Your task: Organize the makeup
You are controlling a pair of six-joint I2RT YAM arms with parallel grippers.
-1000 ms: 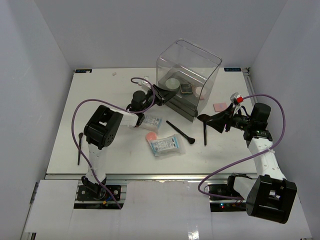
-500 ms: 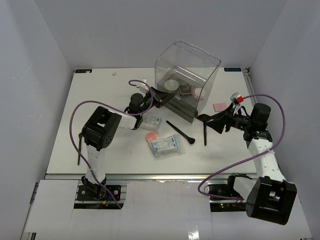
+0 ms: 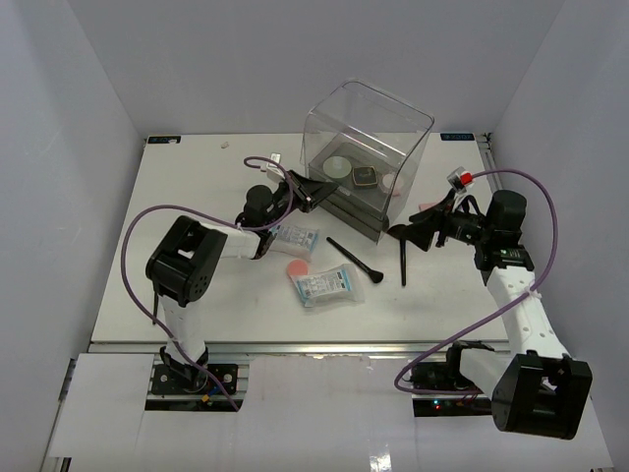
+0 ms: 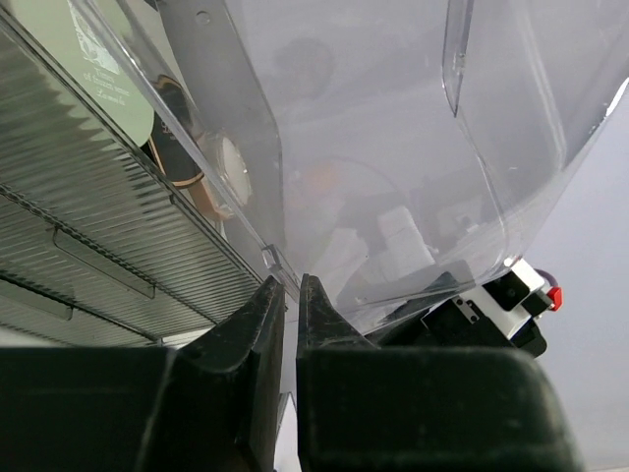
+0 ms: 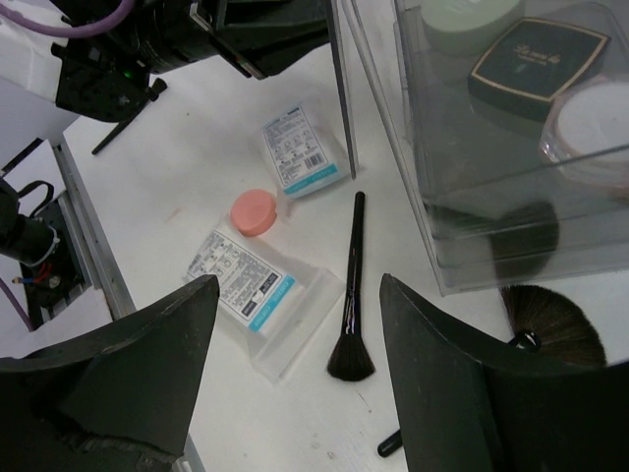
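Clamping the left corner of the clear plastic box with grey drawers (image 3: 369, 128), the left end effector (image 3: 307, 189) has closed since earlier. Meanwhile the right end effector (image 3: 411, 236) stands wider apart above the desk (image 3: 197, 197). The thin black brush (image 5: 352, 265), white-blue plastic sachet (image 3: 324, 285) and pink round puff (image 3: 297, 266) lie on it.

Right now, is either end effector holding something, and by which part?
The left end effector pinches the clear box by its left corner. The right end effector is open, holding nothing.
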